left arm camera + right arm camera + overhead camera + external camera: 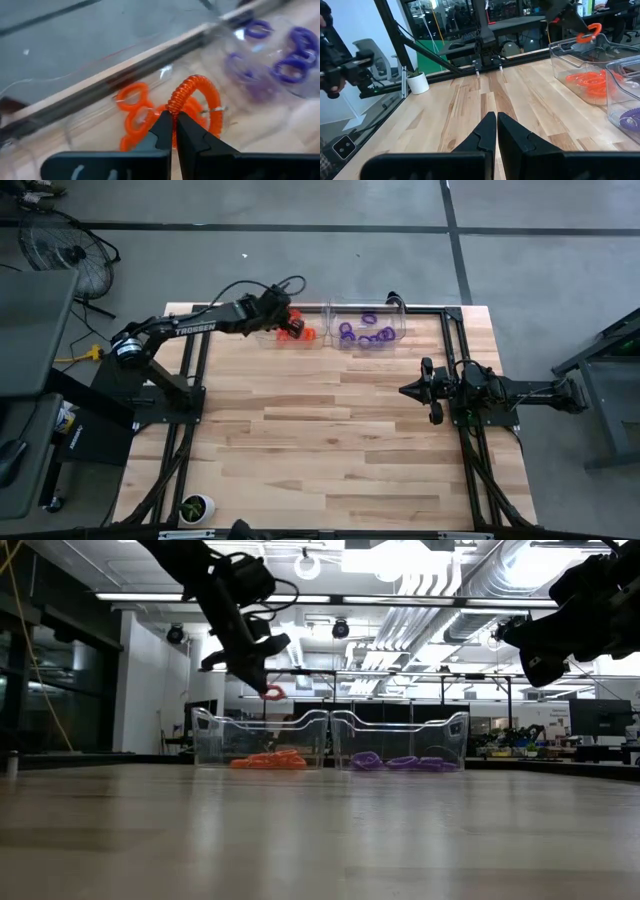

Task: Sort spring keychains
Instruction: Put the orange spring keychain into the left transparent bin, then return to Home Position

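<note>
My left gripper (173, 119) pinches an orange spring keychain (196, 102) above the orange-filled clear bin (290, 340); my right gripper (497, 122), closed empty, waits over the desk (330, 450).

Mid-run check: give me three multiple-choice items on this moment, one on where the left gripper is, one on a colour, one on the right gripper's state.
1. Where is the left gripper?
A. Above the bin with the orange keychains
B. Resting on bare table
C. Above the purple bin

2. What colour is the keychain it holds?
A. Purple
B. Orange
C. Green

3. What state is the right gripper in?
A. Shut on a purple keychain
B. Wide open
C. Shut, holding nothing

Answers: 1 A, the low view shows it hanging over the orange bin. 2 B, the left wrist view shows an orange coil pinched between the fingers. 3 C, the right wrist view shows its fingers together over bare wood.
</note>
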